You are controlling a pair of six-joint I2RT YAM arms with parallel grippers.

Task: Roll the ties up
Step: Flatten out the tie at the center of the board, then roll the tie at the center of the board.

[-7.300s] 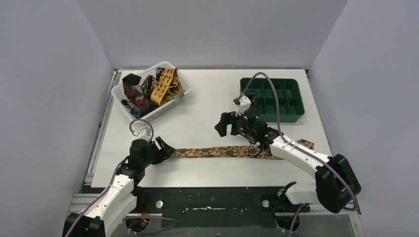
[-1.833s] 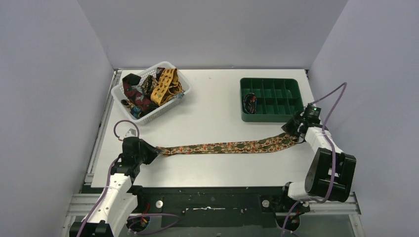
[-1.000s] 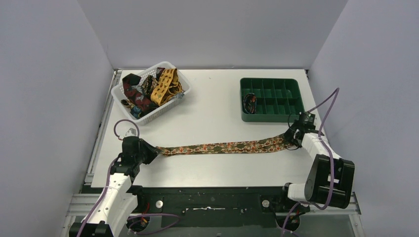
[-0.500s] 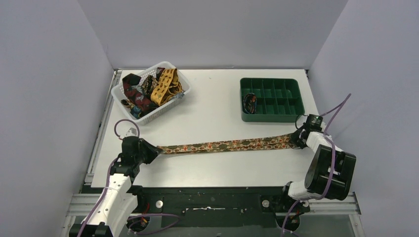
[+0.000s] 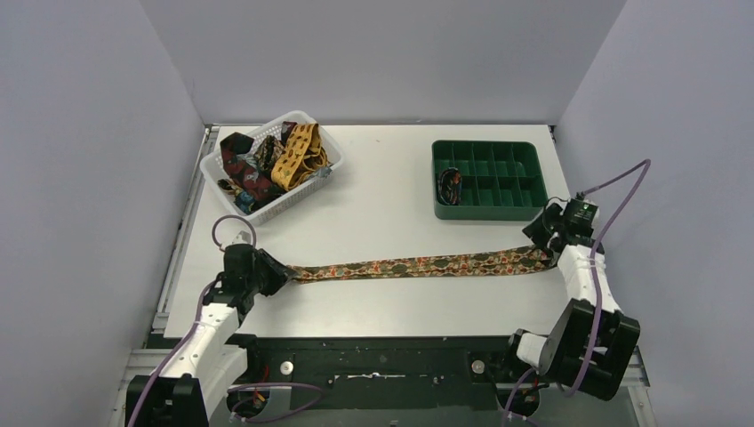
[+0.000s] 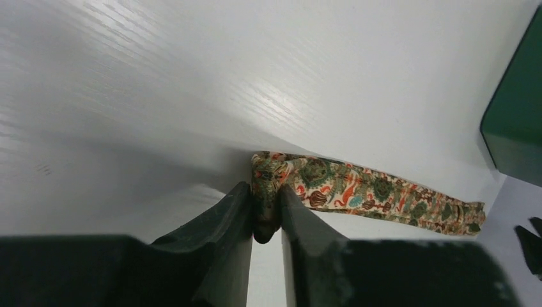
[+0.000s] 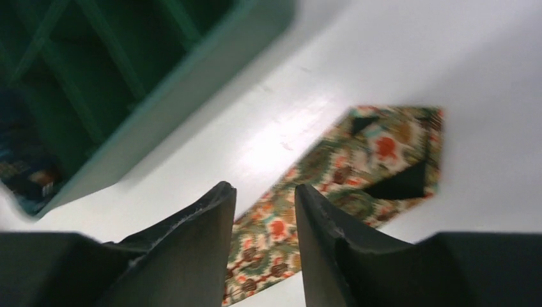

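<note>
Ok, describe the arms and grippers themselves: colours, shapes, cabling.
Both the left arm and right arm have white link shells with black joints and bulky black motor blocks. A purple cable loops along each. The left gripper and right gripper each have two black, tapered, wedge-like fingers.

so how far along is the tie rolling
Done: what looks like one coiled tie sits in a left compartment of the green tray. In hand: a patterned tie lies flat across the table, unrolled; the left pincer is shut on its narrow end, the right pincer hovers open over the wide end. Left: rolling this one, plus the tangle of ties in the white basket.
</note>
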